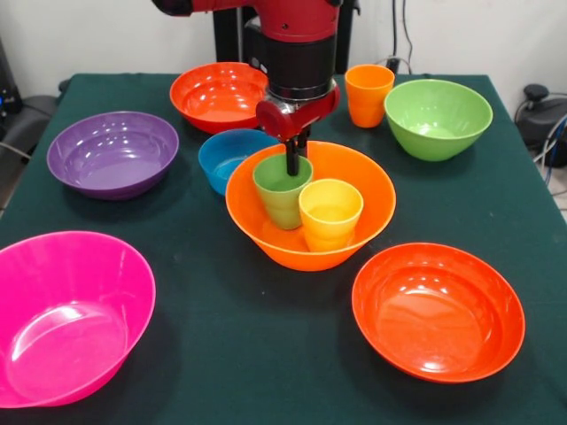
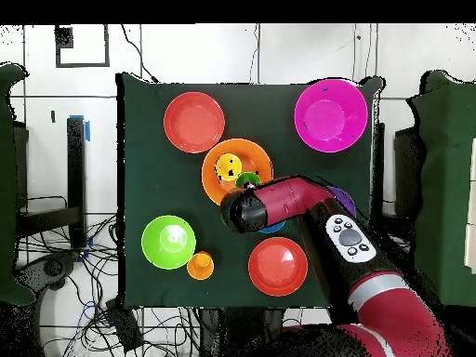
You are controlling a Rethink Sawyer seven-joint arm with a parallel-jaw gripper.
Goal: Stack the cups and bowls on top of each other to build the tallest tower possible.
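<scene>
Arm: you see the red and black arm come down from the top of the front view, over the middle of the counter (image 1: 221,345).
Gripper: the gripper (image 1: 291,166) hangs with its dark tip inside the mouth of the green cup (image 1: 282,197).
Jaws: you cannot tell whether the jaws are open, closed or gripping the cup's rim; the two dark fingers show close together.
Light orange bowl: the large light orange bowl (image 1: 354,208) stands upright at the counter's centre.
Cups in bowl: the green cup and the yellow cup (image 1: 330,215) stand upright, mouths up, inside the light orange bowl, just beside each other; the yellow one is nearer the front camera.
Orange cup: the orange cup (image 1: 368,95) stands upright on the counter, just beside the lime green bowl (image 1: 438,117).
Blue bowl: the small blue bowl (image 1: 229,156) sits touching or nearly touching the light orange bowl.
Red-orange bowls: one red-orange bowl (image 1: 217,93) sits by the robot's pedestal; the other (image 1: 438,310) sits at the front camera's side.
Purple bowl: the purple bowl (image 1: 112,152) sits apart on the counter.
Pink bowl: the large pink bowl (image 1: 66,314) sits at the counter's corner in the front view.
Overhead check: the arm covers the blue bowl and most of the purple bowl.
</scene>
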